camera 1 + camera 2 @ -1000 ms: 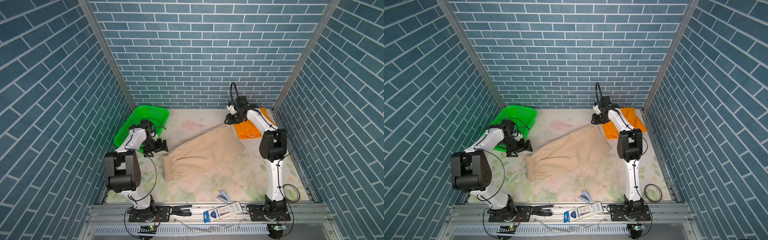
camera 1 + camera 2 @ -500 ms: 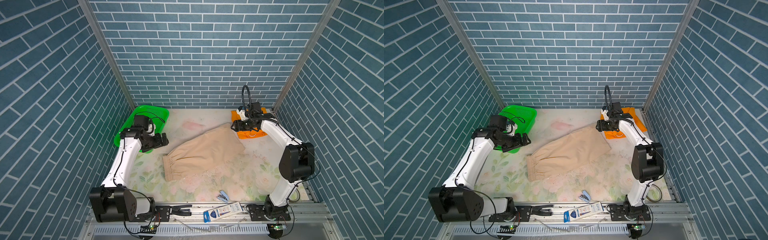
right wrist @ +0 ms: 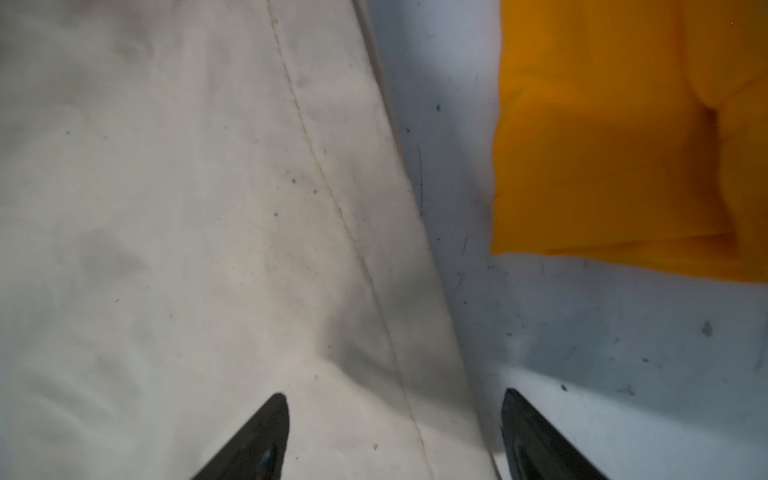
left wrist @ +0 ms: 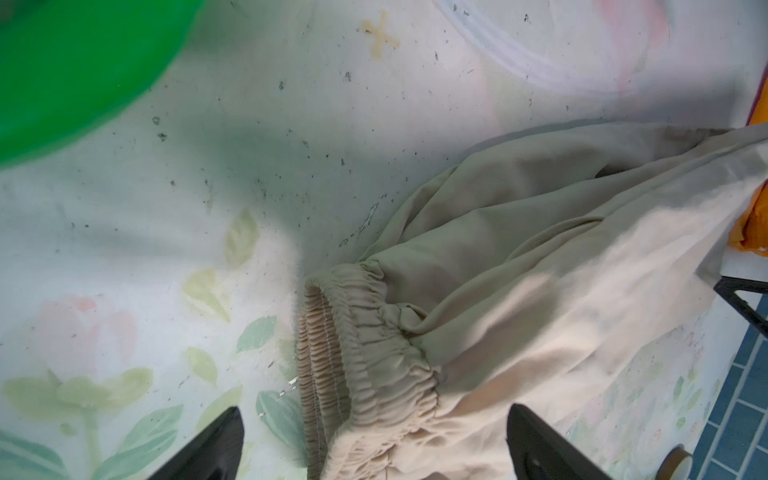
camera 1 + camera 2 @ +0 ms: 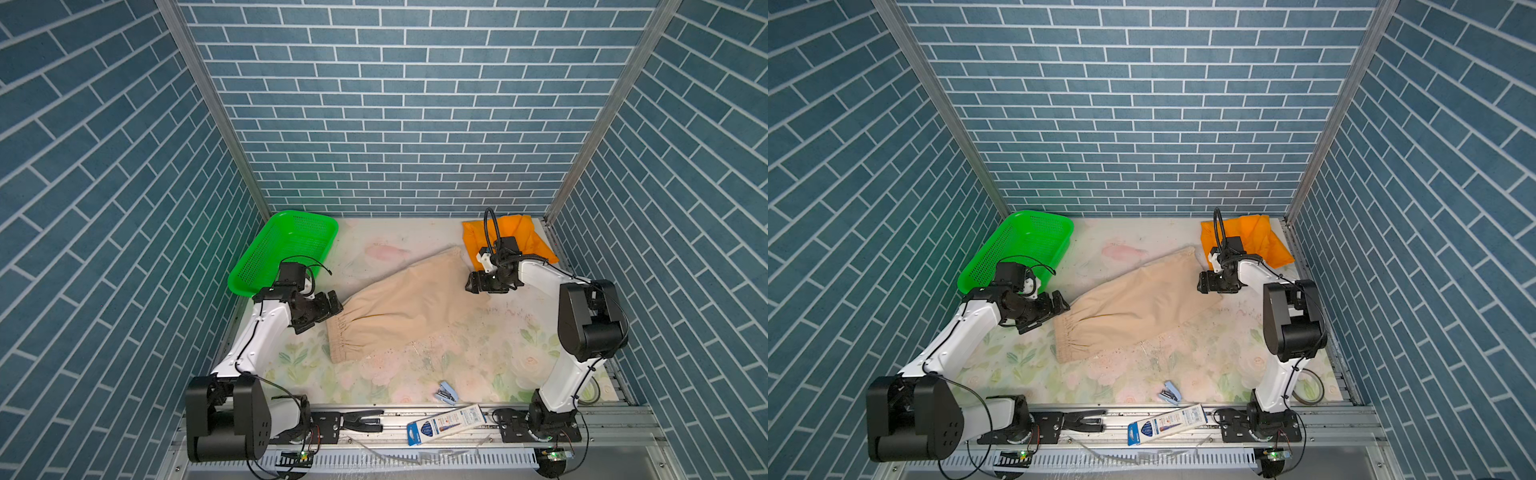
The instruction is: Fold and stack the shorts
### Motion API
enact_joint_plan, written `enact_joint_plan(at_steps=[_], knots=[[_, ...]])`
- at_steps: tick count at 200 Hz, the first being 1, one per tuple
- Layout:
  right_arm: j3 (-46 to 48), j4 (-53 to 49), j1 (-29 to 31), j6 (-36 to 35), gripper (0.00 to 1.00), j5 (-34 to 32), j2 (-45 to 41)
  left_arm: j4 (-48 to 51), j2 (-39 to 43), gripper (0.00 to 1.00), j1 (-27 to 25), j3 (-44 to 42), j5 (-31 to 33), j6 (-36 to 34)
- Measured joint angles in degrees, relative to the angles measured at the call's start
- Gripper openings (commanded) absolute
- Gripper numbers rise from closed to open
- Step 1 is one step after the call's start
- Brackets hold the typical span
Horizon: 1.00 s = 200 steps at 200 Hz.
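The beige shorts [image 5: 407, 307] [image 5: 1133, 309] lie spread slantwise mid-table, gathered waistband [image 4: 365, 365] toward the left arm, leg hem toward the back right. My left gripper [image 5: 334, 307] [image 5: 1061, 309] [image 4: 374, 440] is open, its jaws either side of the waistband's corner and holding nothing. The right gripper [image 5: 478, 287] [image 5: 1208, 287] [image 3: 395, 424] is open just above the beige leg's hem edge [image 3: 374, 291], one finger over cloth, one over bare table. The orange shorts [image 5: 515, 237] [image 5: 1254, 243] [image 3: 623, 145] lie folded in the back right corner, a narrow gap from the beige pair.
A green perforated basket [image 5: 286, 249] [image 5: 1021, 245] stands at the back left, close behind my left wrist. A small blue stapler [image 5: 446, 392] and a flat pen box [image 5: 449, 419] lie by the front rail. A tape roll [image 5: 1308, 386] sits by the right arm's base.
The right gripper has come from beside the orange shorts toward the front, over the beige hem, and opened wider. The left arm has barely moved, its gripper still by the waistband.
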<state>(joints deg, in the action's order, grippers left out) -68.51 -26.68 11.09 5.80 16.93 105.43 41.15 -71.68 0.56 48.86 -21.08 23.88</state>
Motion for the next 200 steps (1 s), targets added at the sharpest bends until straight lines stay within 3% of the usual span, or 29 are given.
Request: enact_joint_plan(at_steps=[26, 60, 82, 120, 137, 149, 162, 172, 181, 200], knots=[[0.02, 0.55, -0.48, 0.63, 0.7, 0.13, 1.55, -3.13, 0.0, 1.0, 0.0, -2.05, -0.5, 1.05], [0.39, 0.24, -1.97, 2.84, 0.19, 1.25, 1.73, -5.51, -0.59, 0.95, 0.0, -2.62, -1.07, 1.46], [3.74, 0.52, -2.71, 4.5, 0.0, 1.81, 1.01, -7.3, -1.73, 0.81, 0.0, -2.78, -1.16, 1.92], [12.28, -0.39, -3.13, 6.88, 0.0, 1.31, -8.61, -9.81, -4.63, 0.39, 0.0, -3.3, -2.01, 1.77], [15.19, -2.21, -3.13, 8.44, 0.0, 0.7, -14.38, -10.56, -5.79, 0.35, 0.0, -3.3, -1.97, 2.1], [16.52, -3.26, -3.1, 9.42, 0.13, 0.2, -17.73, -10.71, -6.36, 0.35, 0.0, -3.3, -1.64, 1.79], [17.03, -4.74, -3.13, 10.08, 0.34, -0.92, -20.06, -10.67, -6.91, 0.36, 0.0, -3.23, -1.11, 1.46], [16.94, -5.7, -3.26, 10.86, 0.49, -1.95, -21.05, -10.6, -7.21, 0.47, 0.0, -3.17, -0.68, 1.05], [16.61, -6.43, -3.32, 10.86, 0.57, -2.82, -21.46, -10.58, -7.3, 0.63, 0.0, -3.08, -0.28, 1.01], [14.03, -7.39, -3.39, 10.12, 0.66, -3.89, -21.11, -10.23, -7.3, 0.81, 0.0, -2.69, 0.9, 0.57]])
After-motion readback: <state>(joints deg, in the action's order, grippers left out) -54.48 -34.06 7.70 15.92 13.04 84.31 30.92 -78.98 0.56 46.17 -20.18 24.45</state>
